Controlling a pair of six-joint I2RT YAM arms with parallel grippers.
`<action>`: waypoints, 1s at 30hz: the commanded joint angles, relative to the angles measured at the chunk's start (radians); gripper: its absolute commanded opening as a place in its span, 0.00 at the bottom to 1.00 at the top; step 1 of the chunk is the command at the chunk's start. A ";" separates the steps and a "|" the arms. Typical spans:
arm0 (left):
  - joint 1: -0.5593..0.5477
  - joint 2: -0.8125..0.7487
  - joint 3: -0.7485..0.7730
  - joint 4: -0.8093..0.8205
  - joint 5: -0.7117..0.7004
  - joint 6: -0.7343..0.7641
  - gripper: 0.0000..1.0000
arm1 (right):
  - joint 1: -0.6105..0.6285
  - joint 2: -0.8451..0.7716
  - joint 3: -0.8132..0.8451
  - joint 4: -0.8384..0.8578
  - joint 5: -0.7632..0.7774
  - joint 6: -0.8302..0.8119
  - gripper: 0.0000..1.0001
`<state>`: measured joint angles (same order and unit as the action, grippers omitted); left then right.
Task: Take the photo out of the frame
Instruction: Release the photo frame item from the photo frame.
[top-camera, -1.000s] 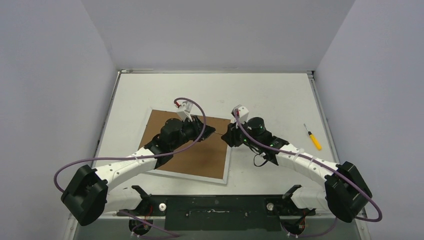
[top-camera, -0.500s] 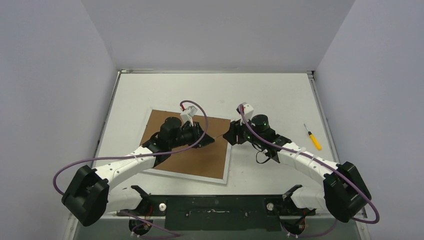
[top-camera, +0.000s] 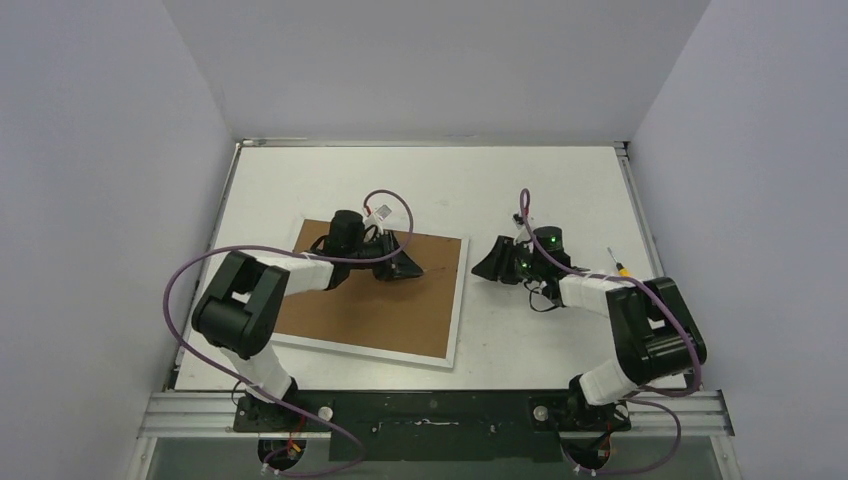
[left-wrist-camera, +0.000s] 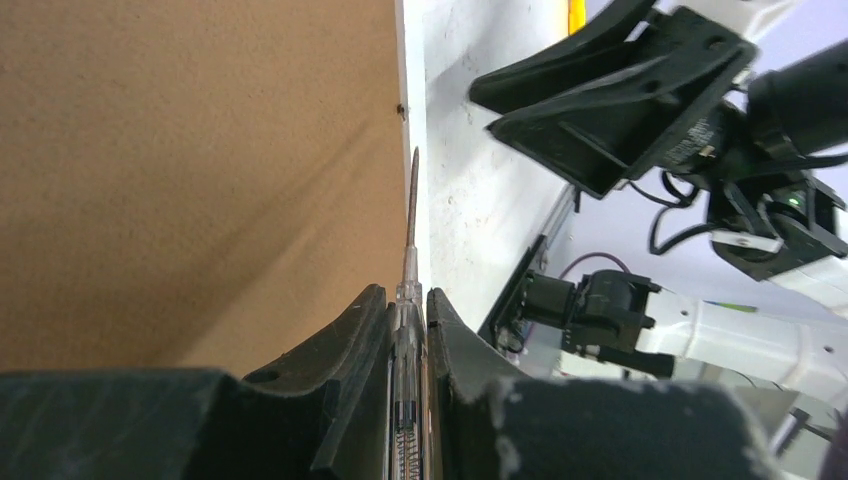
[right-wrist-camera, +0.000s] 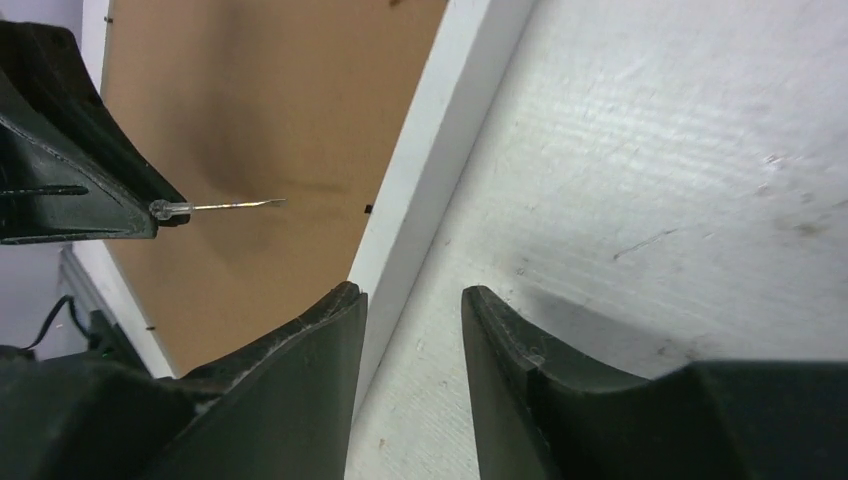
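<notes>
Though face-down with its front hidden, the frame (top-camera: 380, 312) beneath the left gripper (left-wrist-camera: 408, 298) pinching a clear-handled screwdriver (left-wrist-camera: 411, 215), right gripper (right-wrist-camera: 412, 300) spread.

We see the bare white table (top-camera: 560, 190) open behind and right of the white-bordered, brown-backed frame (top-camera: 380, 310). Only a narrow gap separates the left gripper (top-camera: 414, 270), clamping a thin clear-handled screwdriver (left-wrist-camera: 411, 215), from the parted right gripper (top-camera: 480, 270). A yellow-handled screwdriver (top-camera: 618, 262) lies beside the right arm.

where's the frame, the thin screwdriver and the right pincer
frame (top-camera: 385, 312): top view, bare brown back
thin screwdriver (left-wrist-camera: 411, 215): left wrist view, metal shaft
right pincer (right-wrist-camera: 410, 300): right wrist view, gap between fingertips
</notes>
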<state>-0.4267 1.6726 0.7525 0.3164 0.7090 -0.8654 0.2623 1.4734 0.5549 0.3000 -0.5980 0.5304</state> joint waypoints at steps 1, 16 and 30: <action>0.003 0.063 0.106 0.069 0.144 -0.047 0.00 | -0.005 0.102 0.046 0.161 -0.168 0.089 0.38; 0.003 0.189 0.303 -0.314 0.045 0.111 0.00 | 0.007 0.344 0.110 0.317 -0.217 0.200 0.37; -0.040 0.297 0.447 -0.493 0.066 0.188 0.00 | 0.017 0.350 0.126 0.258 -0.196 0.164 0.16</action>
<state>-0.4576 1.9358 1.1431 -0.1020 0.7601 -0.7273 0.2646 1.8267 0.6510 0.5434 -0.8055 0.7261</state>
